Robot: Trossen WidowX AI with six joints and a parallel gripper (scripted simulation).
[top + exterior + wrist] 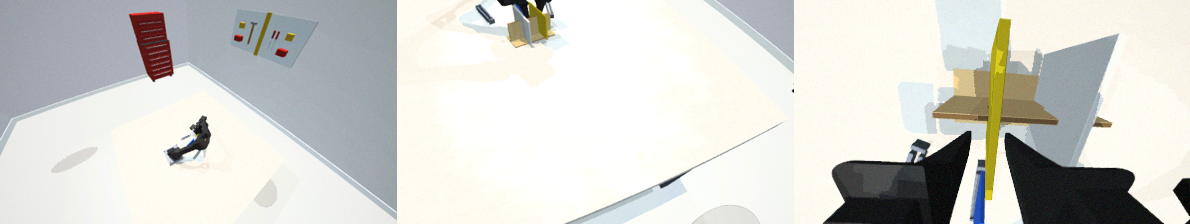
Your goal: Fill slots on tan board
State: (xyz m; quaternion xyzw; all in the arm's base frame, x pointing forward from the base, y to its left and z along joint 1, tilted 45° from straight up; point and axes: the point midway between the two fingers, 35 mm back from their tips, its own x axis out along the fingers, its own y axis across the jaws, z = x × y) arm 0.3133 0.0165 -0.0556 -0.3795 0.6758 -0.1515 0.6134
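The tan board [515, 30] [1021, 107] stands upright on its base. A yellow board [539, 22] [998, 75] and a grey board [523, 26] [1069, 90] stand upright and crosswise to it, side by side. Their notches are hidden. My gripper [533, 13] [988, 136] is partly open, with one finger on each side of the yellow board's near part; gaps show beside it in the wrist view. A blue board [190, 142] [979, 200] is at a holder near the yellow board's near end, mostly hidden by the arm in the exterior view.
An empty-looking dark holder [197, 154] [485, 14] lies to one side of the boards. Another holder [185, 137] [552, 10] [917, 150] is on the other side. The arm's base plate [168, 157] is behind the boards.
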